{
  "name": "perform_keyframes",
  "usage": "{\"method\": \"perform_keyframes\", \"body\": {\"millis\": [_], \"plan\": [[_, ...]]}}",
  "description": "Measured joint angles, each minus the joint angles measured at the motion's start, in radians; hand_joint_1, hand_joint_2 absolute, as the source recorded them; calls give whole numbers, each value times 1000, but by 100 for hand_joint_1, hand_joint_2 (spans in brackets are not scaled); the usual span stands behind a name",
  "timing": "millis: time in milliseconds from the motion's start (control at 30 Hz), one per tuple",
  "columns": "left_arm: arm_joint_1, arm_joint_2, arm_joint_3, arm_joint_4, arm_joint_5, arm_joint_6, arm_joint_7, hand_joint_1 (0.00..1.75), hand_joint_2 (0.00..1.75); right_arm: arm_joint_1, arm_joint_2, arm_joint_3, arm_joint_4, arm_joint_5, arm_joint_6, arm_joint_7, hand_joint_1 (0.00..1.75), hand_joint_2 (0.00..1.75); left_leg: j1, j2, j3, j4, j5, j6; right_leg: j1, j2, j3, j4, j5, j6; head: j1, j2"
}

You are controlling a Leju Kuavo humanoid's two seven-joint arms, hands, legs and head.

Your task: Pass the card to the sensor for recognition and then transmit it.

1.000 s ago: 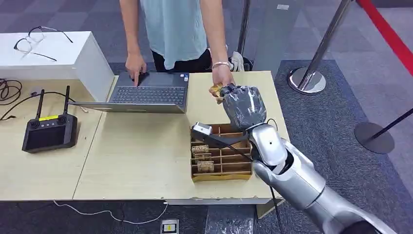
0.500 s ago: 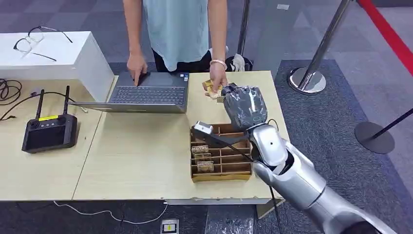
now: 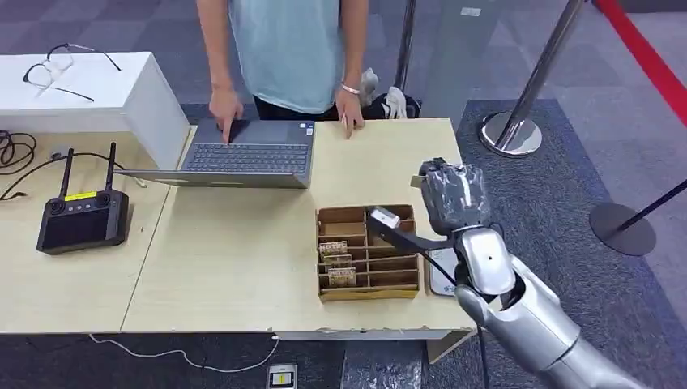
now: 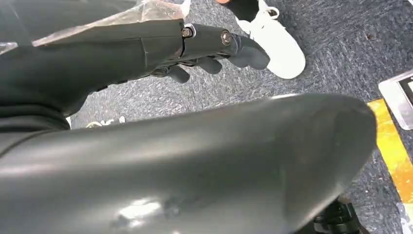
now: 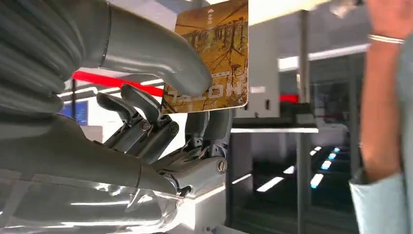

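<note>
A: Card (image 5: 208, 56) location?
B: You've got it pinched under the thumb of your right hand (image 3: 450, 194), raised beside the table's (image 3: 243, 259) right edge, past the box (image 3: 369, 275).
A: Left hand (image 4: 195, 44)?
B: Fingers extended, holding nothing.

Left hand (image 4: 204, 48), dark fingers extended and holding nothing, hung over speckled grey carpet floor (image 4: 331, 73) | white sneaker (image 4: 275, 36) lay just beyond fingertips | yellow floor stripe (image 4: 394, 151) ran nearby
</note>
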Motion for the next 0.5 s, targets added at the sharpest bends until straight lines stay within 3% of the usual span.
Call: {"method": "perform_keyframes", "body": {"millis": [500], "plan": [[1,0,2,0,6,13,-6,0,0,166,-65,-100,-76,57,36,22,175,175,0,0,0,0,0,0,0,0,0,0,0,0,0,0]]}}
